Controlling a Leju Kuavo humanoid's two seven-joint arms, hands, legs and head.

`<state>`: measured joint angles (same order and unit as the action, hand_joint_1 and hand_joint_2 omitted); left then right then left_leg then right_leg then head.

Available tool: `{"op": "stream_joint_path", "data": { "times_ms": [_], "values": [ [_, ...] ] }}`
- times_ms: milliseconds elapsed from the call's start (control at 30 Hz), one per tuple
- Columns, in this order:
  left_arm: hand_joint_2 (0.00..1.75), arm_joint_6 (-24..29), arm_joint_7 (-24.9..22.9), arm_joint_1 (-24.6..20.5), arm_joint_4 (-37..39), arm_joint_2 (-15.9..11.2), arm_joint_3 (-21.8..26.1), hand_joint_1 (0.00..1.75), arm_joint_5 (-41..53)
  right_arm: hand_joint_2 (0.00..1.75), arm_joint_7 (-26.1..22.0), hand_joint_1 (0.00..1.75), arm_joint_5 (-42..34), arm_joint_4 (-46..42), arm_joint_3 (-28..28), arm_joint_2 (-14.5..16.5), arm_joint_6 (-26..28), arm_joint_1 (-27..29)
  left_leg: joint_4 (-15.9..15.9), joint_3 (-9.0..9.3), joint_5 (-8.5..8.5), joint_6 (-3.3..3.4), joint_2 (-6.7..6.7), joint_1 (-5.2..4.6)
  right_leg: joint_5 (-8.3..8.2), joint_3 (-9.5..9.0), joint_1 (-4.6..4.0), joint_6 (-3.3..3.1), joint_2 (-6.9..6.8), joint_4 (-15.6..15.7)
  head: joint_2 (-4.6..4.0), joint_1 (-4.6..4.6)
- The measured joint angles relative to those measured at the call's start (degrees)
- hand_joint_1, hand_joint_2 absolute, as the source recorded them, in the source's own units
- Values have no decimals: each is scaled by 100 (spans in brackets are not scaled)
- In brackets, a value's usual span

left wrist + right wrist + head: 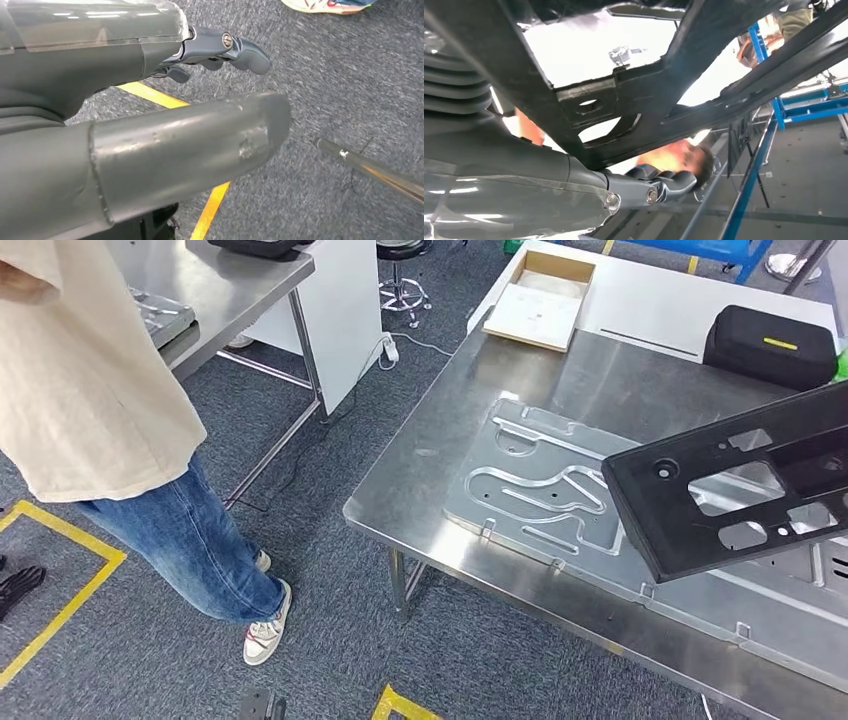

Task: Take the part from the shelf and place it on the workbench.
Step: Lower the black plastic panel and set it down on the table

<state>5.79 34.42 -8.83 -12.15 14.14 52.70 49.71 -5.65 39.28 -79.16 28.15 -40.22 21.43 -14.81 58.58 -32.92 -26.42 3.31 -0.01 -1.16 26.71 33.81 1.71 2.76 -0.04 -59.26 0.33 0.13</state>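
At far left a person [110,410] in a beige top and jeans stands on the grey carpet [330,640] beside a yellow floor line [60,610]. The left hand [220,50] hangs over that carpet, fingers loosely apart, holding nothing. Further right stands the steel workbench [420,500], a silver stamped panel [540,490] lying flat on it. Above its right side hangs the black part [740,485] — tilted, off the surface — with the right hand [659,187] gripping it from beneath.

One black part [740,490], two workbenches [420,490], one person [100,400], one cardboard tray [542,300].
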Motion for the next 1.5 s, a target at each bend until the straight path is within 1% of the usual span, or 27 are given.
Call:
{"op": "stream_joint_path", "data": {
  "times_ms": [67, 133, 167, 233, 267, 300, 333, 400, 467, 567, 633, 667, 733, 767, 800, 833, 900, 967, 1133, 1200, 1233, 1300, 1367, 1400, 1433, 1467, 1500],
  "values": [
    [0, 3, -1, -3, 0, -1, 0, 0, -6, 0, 1, 0, 8, 11, -6, 1, -1, -7, 14, -20, -9, -41, -3, -11, -20, 21, 4, -58, 5, 3, 0, 1],
    [0, 7, -2, -5, 0, -2, 1, 0, -9, 0, 1, 0, 8, 14, -7, 2, 1, -15, 198, -98, -151, -110, -8, -4, -37, 20, 39, -118, -1, 21, 0, -1],
    [0, 8, -2, -7, 0, -2, 1, 0, -11, 0, 1, 0, 8, 13, -7, 2, 1, -18, 469, -222, -314, -148, -11, 9, -42, 19, 55, -142, -5, 29, 0, -1],
    [0, 9, -3, 0, 0, -2, 2, 0, -15, 0, 1, 0, 8, 13, -7, 6, 4, -18, 1254, -585, -673, -202, -13, 49, -41, 25, 53, -167, -10, 29, 0, -2],
    [0, 9, -4, 9, 0, -2, 2, 0, -17, 0, 1, 0, 8, 13, -7, 10, 5, -16, 1569, -740, -766, -215, -13, 65, -41, 27, 53, -169, -10, 27, 0, -2],
    [0, 9, -5, 17, 0, -2, 2, 0, -20, 0, 1, 0, 8, 14, -7, 13, 6, -14, 1661, -792, -734, -218, -13, 75, -39, 25, 53, -168, -8, 24, 0, -2],
    [0, 9, -6, 21, 0, -2, 2, 0, -22, 0, 1, 0, 8, 14, -7, 14, 6, -12, 1524, -735, -600, -210, -13, 81, -38, 21, 53, -166, -4, 22, 0, -2],
    [0, 9, -7, 19, 0, -3, 2, 0, -22, 0, 1, 0, 8, 13, -7, 15, 7, -10, 736, -369, -201, -157, -21, 76, -31, 6, 53, -154, 4, 20, 0, -2],
    [0, 9, -7, 11, 0, -4, 2, 0, -22, 0, 1, 0, 8, 13, -7, 16, 8, -14, 127, -87, 1, -100, -26, 53, -33, 10, 40, -112, 10, 21, 0, -1],
    [0, 9, -6, 12, 0, -4, 2, 0, -21, 0, 1, 0, 8, 13, -8, 14, 9, -2, -26, -36, 41, -43, -24, 32, -60, 10, 51, 1, 12, 65, 0, -1],
    [0, 9, -5, 9, 0, -3, 2, 0, -22, 0, 1, 0, 8, 13, -9, 7, 9, 1, -136, 5, 111, 30, -14, 48, 39, 46, 63, 49, 6, -34, 0, 1],
    [0, 9, -4, 5, 0, -3, 2, 0, -22, 0, 2, 0, 8, 14, -9, 4, 10, -4, -186, 22, 143, 61, -8, 60, 181, 138, 61, 60, 4, -245, 0, 3],
    [0, 9, -4, 3, 0, -2, 2, 0, -22, 0, 5, 0, 8, 21, -9, 8, 10, -9, -201, 19, 158, 84, -2, 53, 545, 464, 55, 75, 5, -948, 0, 3],
    [0, 9, -4, 5, 0, -2, 2, 0, -23, 0, 5, 0, 8, 28, -9, 13, 10, 1, -195, 14, 156, 86, -3, 47, 658, 618, 53, 85, 4, -1270, 0, 3],
    [0, 9, -4, 10, 0, -2, 2, 0, -24, 0, 7, 0, 8, 39, -9, 18, 10, 11, -186, 10, 153, 86, -3, 40, 662, 693, 54, 90, 4, -1420, 0, 2],
    [0, 9, -4, 14, 0, -2, 2, 0, -25, 0, 11, 0, 8, 49, -9, 20, 11, 17, -173, 8, 147, 84, -3, 37, 554, 660, 54, 91, 3, -1349, 0, 2],
    [0, 9, -4, 19, 0, -2, 2, 0, -27, 0, 22, 0, 4, 59, -9, 10, 13, 17, -135, 10, 124, 72, -4, 35, 179, 353, 55, 84, -2, -740, 0, 2],
    [0, 9, -4, 18, 0, -2, 2, 0, -27, 0, 27, 0, 2, 59, -9, 1, 15, 15, -112, 12, 109, 64, -4, 35, -17, 149, 56, 79, -6, -347, 0, 3],
    [0, 9, -3, 15, 0, -3, 2, 0, -27, 0, 27, 0, -5, 59, -8, -9, 18, 16, -73, -2, 84, 34, -7, 23, -50, -10, 40, 49, -16, -17, 0, 2],
    [0, 9, -1, 16, 0, -4, 2, 0, -30, 0, 26, 0, -23, 57, 3, -18, 25, 21, -19, -30, 40, -31, -15, 3, -28, -30, 23, -26, -4, 65, 0, 0],
    [0, 9, 2, 15, 0, -5, 2, 0, -30, 0, 26, 0, -37, 53, 10, -23, 33, 24, 94, -77, -46, -79, -18, -2, -48, -23, 27, -78, 3, 75, 0, -2],
    [0, 9, 4, 18, 0, -7, 2, 0, -30, 0, 25, 0, -62, 45, 21, -31, 50, 24, 648, -316, -384, -167, -20, 20, -61, -20, 58, -159, 8, 83, 0, -5],
    [0, 8, 4, 23, 0, -7, 2, 0, -30, 0, 25, 0, -73, 43, 24, -34, 54, 24, 1432, -673, -729, -201, -18, 54, -57, -6, 54, -174, 8, 72, 0, -5],
    [0, 8, 4, 29, 0, -7, 2, 0, -31, 0, 26, 0, -77, 43, 24, -34, 54, 25, 1654, -776, -778, -206, -18, 65, -56, -1, 53, -175, 11, 66, 0, -5],
    [0, 8, 3, 32, 0, -7, 2, 0, -31, 0, 26, 0, -79, 43, 24, -35, 54, 25, 1637, -765, -707, -202, -18, 72, -56, -1, 52, -174, 15, 61, 0, -5],
    [0, 8, 3, 32, 0, -7, 2, 0, -31, 0, 28, 0, -82, 43, 26, -38, 54, 23, 1384, -639, -538, -187, -18, 74, -54, -6, 52, -172, 19, 59, 0, -6],
    [0, 8, 4, 30, 0, -7, 2, 0, -30, 0, 33, 0, -84, 43, 31, -43, 54, 20, 967, -431, -322, -160, -20, 74, -51, -17, 50, -166, 21, 58, 0, -6]
  ]
}}
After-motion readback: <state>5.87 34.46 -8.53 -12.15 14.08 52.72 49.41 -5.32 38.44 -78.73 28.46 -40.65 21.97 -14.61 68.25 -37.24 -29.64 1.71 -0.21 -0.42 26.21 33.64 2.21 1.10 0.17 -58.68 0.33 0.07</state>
